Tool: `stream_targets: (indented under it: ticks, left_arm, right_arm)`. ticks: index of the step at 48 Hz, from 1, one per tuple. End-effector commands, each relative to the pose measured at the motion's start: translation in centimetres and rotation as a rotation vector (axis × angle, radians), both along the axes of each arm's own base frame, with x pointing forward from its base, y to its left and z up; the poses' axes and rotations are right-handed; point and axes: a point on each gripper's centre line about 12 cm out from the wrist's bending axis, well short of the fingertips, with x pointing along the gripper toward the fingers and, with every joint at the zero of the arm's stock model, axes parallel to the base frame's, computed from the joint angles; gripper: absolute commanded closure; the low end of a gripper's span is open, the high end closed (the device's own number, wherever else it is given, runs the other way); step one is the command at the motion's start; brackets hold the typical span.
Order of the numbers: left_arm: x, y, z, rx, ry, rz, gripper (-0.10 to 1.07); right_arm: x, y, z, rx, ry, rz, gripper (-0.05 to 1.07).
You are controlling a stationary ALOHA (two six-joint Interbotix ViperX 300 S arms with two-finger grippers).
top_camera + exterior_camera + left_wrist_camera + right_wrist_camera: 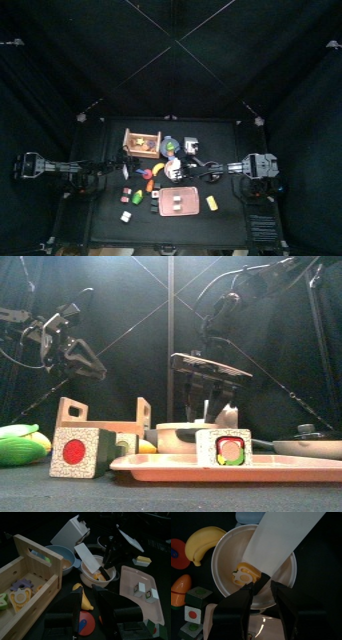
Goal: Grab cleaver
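Right gripper [262,587]: jaws parted, one on each side of the cleaver's near end, not visibly pressing on it.
Cleaver [281,542]: wide pale blade lying across the white bowl [228,547], running away from the jaws and over the bowl's far rim.
Under the jaws: a small yellow toy piece [243,574] sits in the bowl just beside the fingertips.
Left gripper [93,614]: apart from the bowl, high over the table; jaws spread, holding nothing.
Risk, slip: the flat blade could skate out if pinched near its end.
Risk, bowl: closing low may tip the bowl or catch the yellow piece.
Risk, neighbours: banana [204,541] lies just beside the bowl, could be knocked.
Writing: none readable.
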Motion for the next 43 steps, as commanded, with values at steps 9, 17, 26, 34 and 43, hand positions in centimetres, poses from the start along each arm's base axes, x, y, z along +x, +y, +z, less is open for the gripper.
stream_targets:
  ticks: [9,17,26,34,43]
  left_arm:
    - [0.3,0.0,0.5,0.006,-0.018,0.0,0.3]
    - [0.3,0.0,0.5,0.006,-0.018,0.0,0.3]
    - [0.3,0.0,0.5,0.006,-0.018,0.0,0.3]
    - [0.3,0.0,0.5,0.007,-0.02,0.0,0.3]
    - [0.3,0.0,0.5,0.006,-0.017,0.0,0.3]
  right_arm:
    - [0.6,-0.1,0.7,0.008,-0.027,-0.008,0.28]
    - [0.8,-0.1,0.3,0.005,-0.019,-0.005,0.28]
    - [0.9,-0.2,0.2,0.002,-0.017,-0.004,0.3]
    - [1.0,-0.2,-0.2,0.002,-0.008,-0.006,0.34]
    - [1.1,-0.3,-0.2,0.0,-0.006,-0.006,0.46]
